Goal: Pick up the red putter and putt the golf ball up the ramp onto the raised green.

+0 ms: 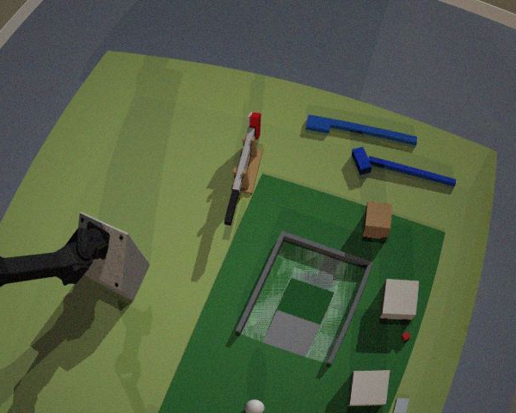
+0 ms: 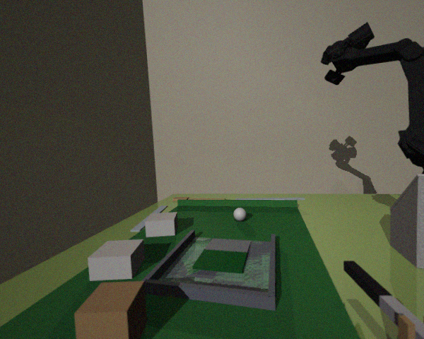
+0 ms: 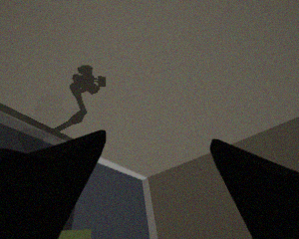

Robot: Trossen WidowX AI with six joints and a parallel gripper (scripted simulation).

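The red putter has a red head, grey shaft and black grip; it lies on a wooden stand left of the green mat's far part. The white golf ball sits on the dark green mat. The grey ramp leads to the raised green, with no ball on it. My gripper is open and empty, high above the table and far from the putter. In the top view it is out of frame.
Grey walls enclose the raised green on three sides. An orange block, two white blocks and a small red cube stand right of them. Two blue clubs lie beyond the mat.
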